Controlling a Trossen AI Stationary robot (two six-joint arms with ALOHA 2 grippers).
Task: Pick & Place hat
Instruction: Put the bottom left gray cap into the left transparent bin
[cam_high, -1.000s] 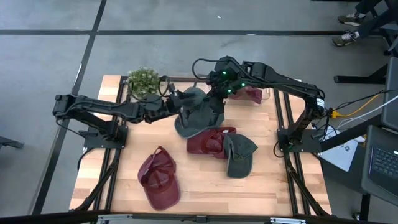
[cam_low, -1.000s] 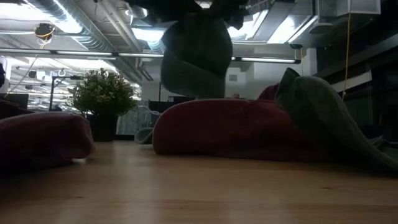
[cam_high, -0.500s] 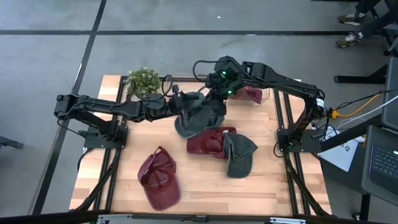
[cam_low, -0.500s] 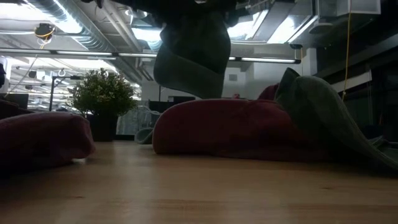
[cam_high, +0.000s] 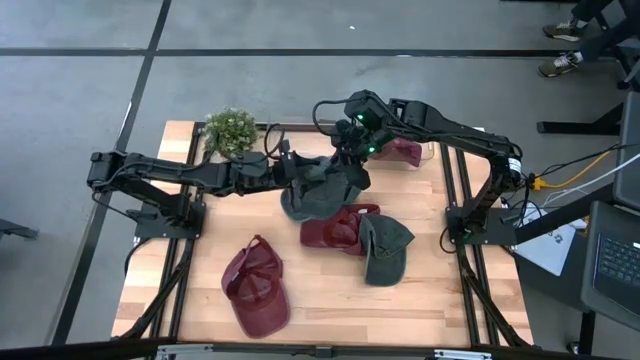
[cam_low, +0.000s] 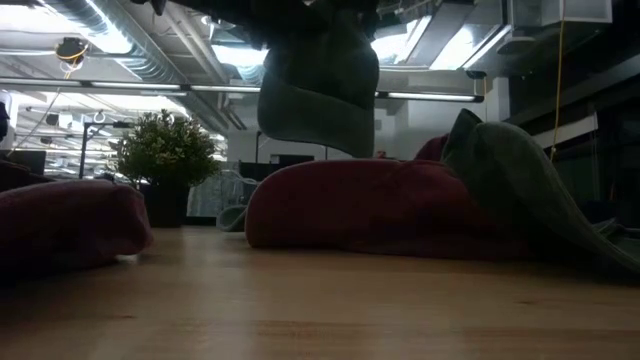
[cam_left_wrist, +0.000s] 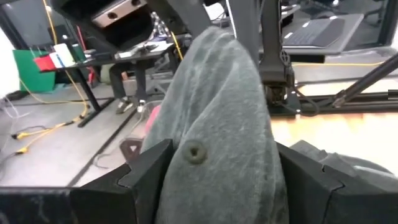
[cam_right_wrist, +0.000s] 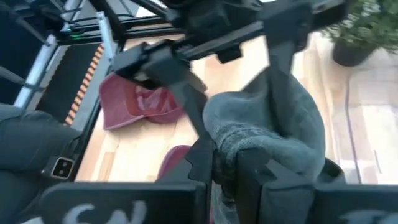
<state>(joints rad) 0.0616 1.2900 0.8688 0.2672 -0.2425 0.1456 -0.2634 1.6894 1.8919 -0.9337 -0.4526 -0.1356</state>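
Note:
A grey-green hat (cam_high: 318, 190) hangs in the air over the far middle of the table; it also shows in the low view (cam_low: 318, 85). My right gripper (cam_high: 350, 155) is shut on it from above. My left gripper (cam_high: 292, 172) reaches in from the table's left and is open. Its two fingers (cam_left_wrist: 143, 171) stand on either side of the hat's crown (cam_left_wrist: 214, 112), one of whose eyelets faces the wrist camera. My right gripper pinches a thick fold of cloth at the hat's upper edge (cam_right_wrist: 230, 146) between its two fingers. The fingers come from above, pointing down. The hat hangs below them, clear of the table and of the hats under it. My left gripper: the crown fills the gap between its fingers, but I cannot tell whether they touch it.
A maroon hat (cam_high: 335, 228) lies under the held hat with another grey-green hat (cam_high: 385, 250) leaning on it. A second maroon hat (cam_high: 257, 287) lies near the front left, a third (cam_high: 402, 152) at the far right. A potted plant (cam_high: 230, 130) stands at the far left.
My left gripper has hardly moved at the hanging hat, and the crown still sits between its fingers. The hat has swayed a little to the front while staying lifted in my right gripper.

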